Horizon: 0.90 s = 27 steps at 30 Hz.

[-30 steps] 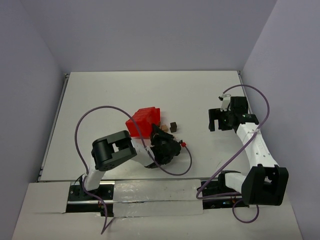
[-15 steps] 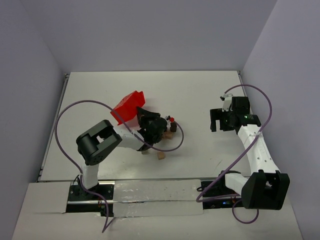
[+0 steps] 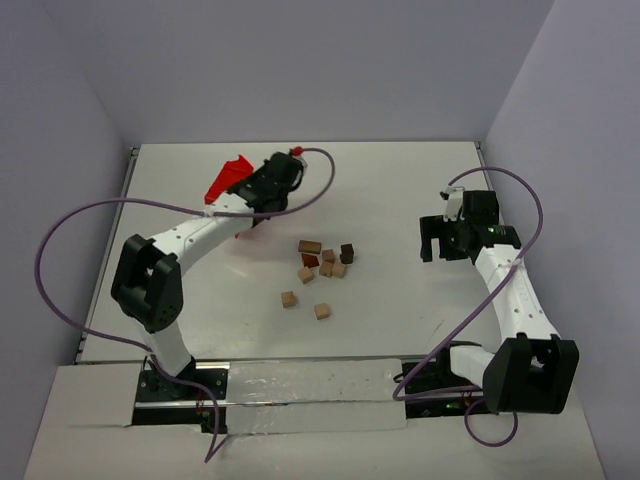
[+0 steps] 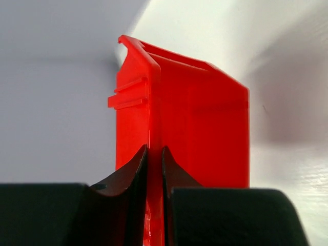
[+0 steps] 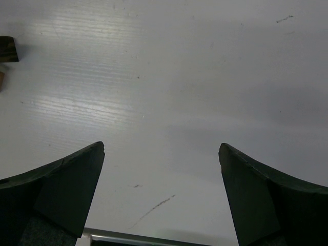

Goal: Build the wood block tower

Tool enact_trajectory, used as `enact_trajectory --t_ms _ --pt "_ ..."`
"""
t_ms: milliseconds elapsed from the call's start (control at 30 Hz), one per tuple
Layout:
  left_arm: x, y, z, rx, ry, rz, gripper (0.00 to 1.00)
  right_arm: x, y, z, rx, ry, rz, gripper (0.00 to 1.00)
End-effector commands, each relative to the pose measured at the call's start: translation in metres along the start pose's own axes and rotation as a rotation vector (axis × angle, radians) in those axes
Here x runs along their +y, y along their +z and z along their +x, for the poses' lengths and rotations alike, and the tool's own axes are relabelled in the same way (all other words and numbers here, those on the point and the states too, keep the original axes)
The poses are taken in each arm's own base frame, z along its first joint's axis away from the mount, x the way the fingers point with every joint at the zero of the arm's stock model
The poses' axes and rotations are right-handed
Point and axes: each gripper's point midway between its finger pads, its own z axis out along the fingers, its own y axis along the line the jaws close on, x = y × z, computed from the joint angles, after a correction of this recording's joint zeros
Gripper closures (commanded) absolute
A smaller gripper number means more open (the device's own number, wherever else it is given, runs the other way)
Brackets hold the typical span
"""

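The left gripper [image 3: 250,192] is clamped tight on the red bin [image 3: 227,181]. In the left wrist view its two black fingers [image 4: 134,174] are squeezed together on one thin wall of the red bin [image 4: 205,128], with only that wall between them. The bin sits tilted in this grip near the far left part of the white table [image 3: 400,180], with its open side turned away from the overhead camera. Whether any edge of it touches the table cannot be told.

No tower stands. The wood blocks [image 3: 326,268] lie loose and flat on the table, to the right of the red bin and nearer the arm bases than it, well apart from it. None rests on another. Closest to the bin is a light brown piece [image 3: 309,246]. Further right of the bin than that piece sits a dark brown cube [image 3: 347,252]. Two light tan cubes [image 3: 288,298] lie furthest from the bin toward the bases, apart from the main cluster.

The right gripper [image 3: 432,240] hangs far to the right of the bin, beyond the blocks, with its jaws spread wide and nothing between them. The right wrist view shows only bare table between its fingertips [image 5: 95,154], and one dark block [image 5: 8,48] at the left edge of that view, on the bin's side
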Motion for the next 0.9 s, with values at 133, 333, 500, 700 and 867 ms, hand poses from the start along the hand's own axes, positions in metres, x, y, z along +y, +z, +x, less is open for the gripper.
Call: enact_trajectory --t_ms 133,333,500,700,867 --pt "0.055 0.039 0.086 0.147 -0.632 0.303 1.00 0.000 0.001 -0.012 -0.023 0.007 -0.011 0.00" --pt "0.093 0.073 0.158 0.122 -1.049 0.412 1.00 0.003 0.005 -0.014 -0.014 0.018 -0.030 0.00" --pt "0.109 0.099 0.175 -0.011 -1.123 0.428 1.00 0.004 0.009 -0.016 0.008 0.014 -0.049 0.00" --pt "0.111 0.158 0.177 -0.063 -1.123 0.506 1.00 0.002 0.012 -0.017 0.037 0.012 -0.046 0.00" --pt "0.119 0.202 0.182 -0.081 -1.148 0.496 1.00 -0.003 0.015 -0.012 0.071 0.007 -0.029 0.00"
